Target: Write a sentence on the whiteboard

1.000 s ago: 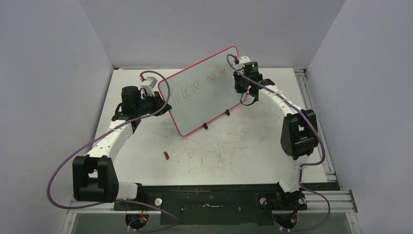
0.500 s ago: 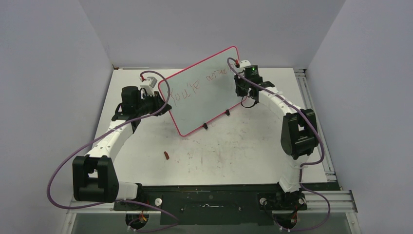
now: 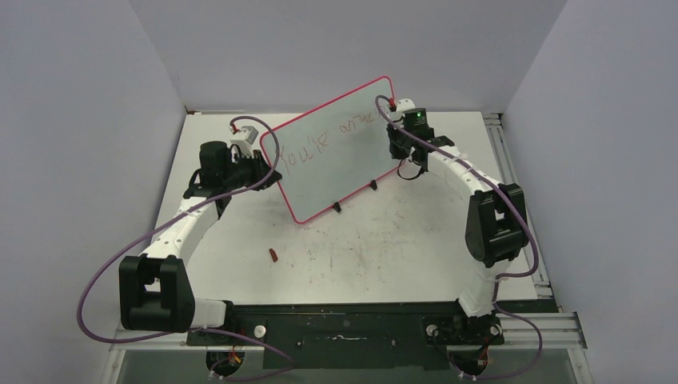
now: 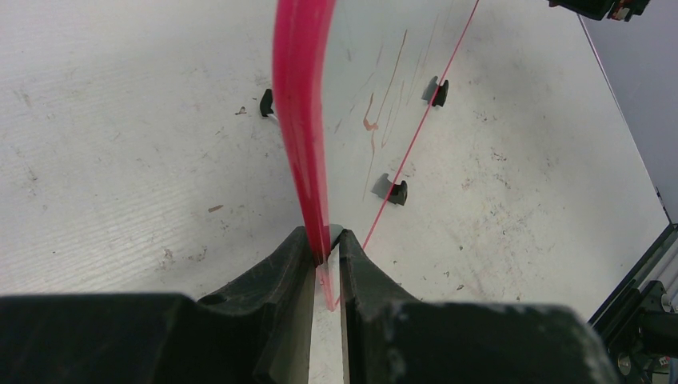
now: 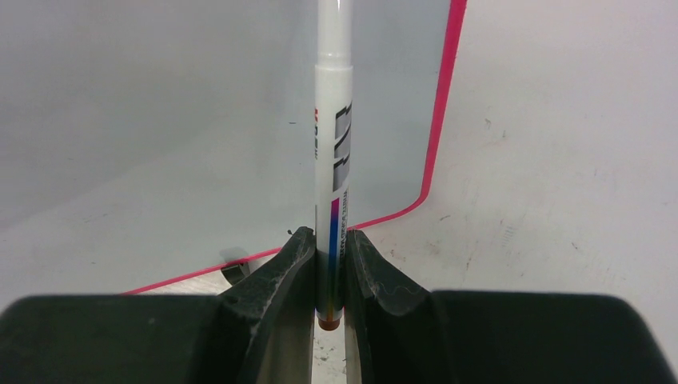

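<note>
Right tool [image 5: 329, 244] clenched on a white marker [image 5: 333, 120] at the far right edge of the whiteboard [image 3: 336, 164], left tool [image 4: 326, 244] pinching its pink rim to brace it.
We judge the writing step under way: we would press lightly, work in short strokes and let the left grip take the push, so the board does not rock on its black clip feet [image 3: 337, 208]. Whether the tip touches the surface we cannot tell. The board stands tilted at the middle-rear of the worktop [image 3: 384, 240], pale grey, round-cornered. The sentence [image 3: 308, 150] crosses its upper part in thin reddish-brown scrawl, "You're" legible, the next word less so.
</note>
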`<state>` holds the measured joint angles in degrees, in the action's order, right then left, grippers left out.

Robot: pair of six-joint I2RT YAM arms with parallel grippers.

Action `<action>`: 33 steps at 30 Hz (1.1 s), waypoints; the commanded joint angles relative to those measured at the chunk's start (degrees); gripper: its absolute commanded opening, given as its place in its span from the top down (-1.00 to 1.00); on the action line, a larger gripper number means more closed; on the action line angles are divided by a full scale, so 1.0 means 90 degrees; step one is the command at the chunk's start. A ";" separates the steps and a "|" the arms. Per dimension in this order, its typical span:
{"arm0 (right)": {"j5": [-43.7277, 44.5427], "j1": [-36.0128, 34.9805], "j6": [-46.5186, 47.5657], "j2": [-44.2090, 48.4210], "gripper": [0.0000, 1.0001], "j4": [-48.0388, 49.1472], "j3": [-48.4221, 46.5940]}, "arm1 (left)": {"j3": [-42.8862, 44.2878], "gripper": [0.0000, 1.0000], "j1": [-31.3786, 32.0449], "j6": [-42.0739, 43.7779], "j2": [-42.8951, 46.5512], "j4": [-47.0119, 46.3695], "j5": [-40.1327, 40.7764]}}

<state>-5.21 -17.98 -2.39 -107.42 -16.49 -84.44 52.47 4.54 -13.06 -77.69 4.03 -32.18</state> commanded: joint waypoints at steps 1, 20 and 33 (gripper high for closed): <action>0.0198 0.0076 -0.0060 0.0470 0.89 0.0325 -0.0141 | 0.0236 1.00 0.0033 0.0074 0.0096 0.0157 0.0115; -0.0055 0.0230 0.0067 -0.0161 0.89 0.0133 -0.0717 | 0.0233 1.00 0.0033 0.0103 0.0132 0.0178 0.0139; -0.0211 0.0234 0.0150 -0.0340 0.89 0.0081 -0.0832 | 0.0233 1.00 0.0033 0.0103 0.0139 0.0185 0.0119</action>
<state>-6.07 -16.16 -2.09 -110.30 -16.97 -88.82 52.56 4.56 -12.97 -77.69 4.16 -32.16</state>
